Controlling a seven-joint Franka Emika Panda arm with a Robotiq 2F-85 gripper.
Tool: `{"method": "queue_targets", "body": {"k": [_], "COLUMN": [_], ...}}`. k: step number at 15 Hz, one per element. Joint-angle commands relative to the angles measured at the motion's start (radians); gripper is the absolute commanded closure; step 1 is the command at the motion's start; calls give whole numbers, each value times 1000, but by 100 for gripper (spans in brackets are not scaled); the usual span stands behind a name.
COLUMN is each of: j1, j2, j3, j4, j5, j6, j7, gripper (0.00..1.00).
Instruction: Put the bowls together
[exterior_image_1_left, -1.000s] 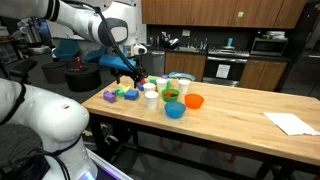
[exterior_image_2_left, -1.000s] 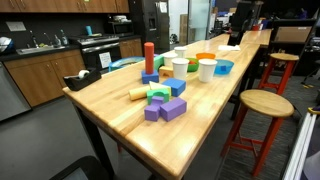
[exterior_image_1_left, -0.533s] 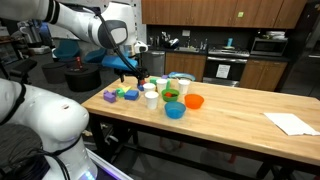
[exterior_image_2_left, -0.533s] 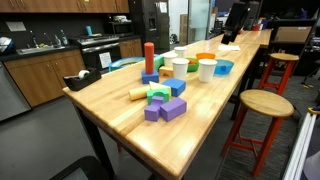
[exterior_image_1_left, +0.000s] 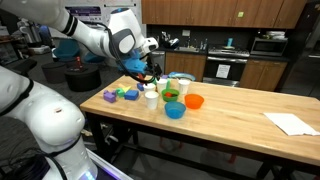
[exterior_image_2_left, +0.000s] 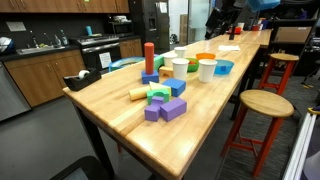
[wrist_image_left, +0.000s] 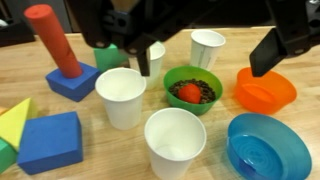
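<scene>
Three small bowls stand together on the wooden table among white cups. The green bowl (wrist_image_left: 190, 88) holds dark bits and a red strawberry. The orange bowl (wrist_image_left: 265, 90) stands to its right and the blue bowl (wrist_image_left: 262, 148) is nearer the camera. An exterior view also shows the green (exterior_image_1_left: 171, 95), orange (exterior_image_1_left: 193, 101) and blue (exterior_image_1_left: 174, 110) bowls. My gripper (wrist_image_left: 205, 55) hangs open and empty above the cups and the green bowl. It also shows in an exterior view (exterior_image_1_left: 150, 72).
Several white cups (wrist_image_left: 122, 95) (wrist_image_left: 175, 143) (wrist_image_left: 207, 47) crowd the bowls. A red cylinder (wrist_image_left: 55, 40) stands on a blue block (wrist_image_left: 72, 82), with more toy blocks (exterior_image_1_left: 120, 95) beside it. A white paper (exterior_image_1_left: 290, 123) lies further along the table. A stool (exterior_image_2_left: 262, 102) stands by the table.
The arm has swung along the table from over the toy blocks to above the cups and bowls. The bowls and cups have not moved.
</scene>
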Motion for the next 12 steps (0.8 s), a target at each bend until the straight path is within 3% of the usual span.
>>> {"method": "queue_targets", "body": {"k": [1, 5, 9, 12], "j1": [-184, -279, -199, -169], "j2": [77, 111, 146, 193], "j3": [78, 36, -97, -130], "j4": [25, 65, 93, 102], "j5": [-125, -196, -176, -205], "j6": [32, -24, -120, -162], "j7": [138, 139, -115, -229], "gripper": [0, 0, 0, 0]}}
